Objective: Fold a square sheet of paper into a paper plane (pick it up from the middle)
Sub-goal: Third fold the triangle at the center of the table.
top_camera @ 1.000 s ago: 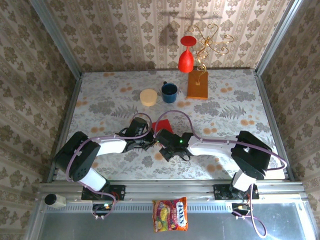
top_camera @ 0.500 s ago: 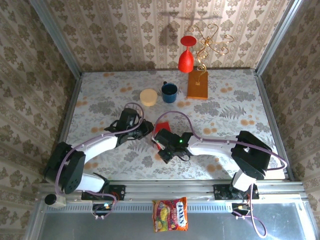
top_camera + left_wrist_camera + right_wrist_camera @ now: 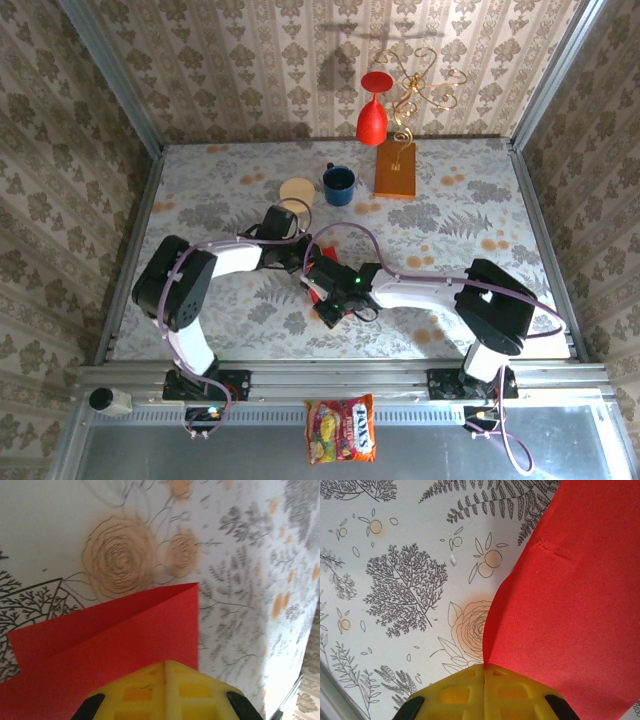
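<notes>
While in right end effector, paper (image 3: 125, 630).

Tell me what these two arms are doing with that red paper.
Both arms are working the red sheet of paper near the middle of the table. The left arm has its shut jaws over it and the right arm has its jaws shut on it, close together. The left wrist view shows a fold already in the sheet, and in the right wrist view it curves away from the jaws. It is not yet a pointed plane.
</notes>
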Available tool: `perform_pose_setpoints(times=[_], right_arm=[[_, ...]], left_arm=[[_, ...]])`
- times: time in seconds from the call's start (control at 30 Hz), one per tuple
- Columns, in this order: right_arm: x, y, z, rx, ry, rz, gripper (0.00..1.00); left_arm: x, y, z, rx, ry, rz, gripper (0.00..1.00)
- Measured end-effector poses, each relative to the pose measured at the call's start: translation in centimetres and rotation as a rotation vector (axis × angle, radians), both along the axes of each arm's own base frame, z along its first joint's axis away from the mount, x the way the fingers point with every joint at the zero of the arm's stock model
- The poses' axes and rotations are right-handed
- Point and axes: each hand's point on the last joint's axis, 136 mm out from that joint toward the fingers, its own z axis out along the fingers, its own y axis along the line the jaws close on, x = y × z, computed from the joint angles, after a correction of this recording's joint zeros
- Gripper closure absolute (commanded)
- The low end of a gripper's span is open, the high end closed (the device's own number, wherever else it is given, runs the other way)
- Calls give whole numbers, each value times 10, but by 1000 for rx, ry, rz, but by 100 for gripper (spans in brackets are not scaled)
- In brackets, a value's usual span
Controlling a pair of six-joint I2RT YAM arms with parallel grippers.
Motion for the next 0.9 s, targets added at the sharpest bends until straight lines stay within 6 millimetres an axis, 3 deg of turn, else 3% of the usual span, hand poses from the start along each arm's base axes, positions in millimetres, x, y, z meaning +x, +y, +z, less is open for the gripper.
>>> perform_pose_setpoints(times=[0.13,0.3,0.9], right_arm=[[10,2,10,24,7,-1,100],[26,-1,18,47,13,-19,100],[45,-25,-13,-16,77,-86,100]], left_arm=[[-6,2,-18,27,31,-30,99],[-6,1,-17,25,17,-55,100],[-4,-3,-18,-7,10,-73,100]])
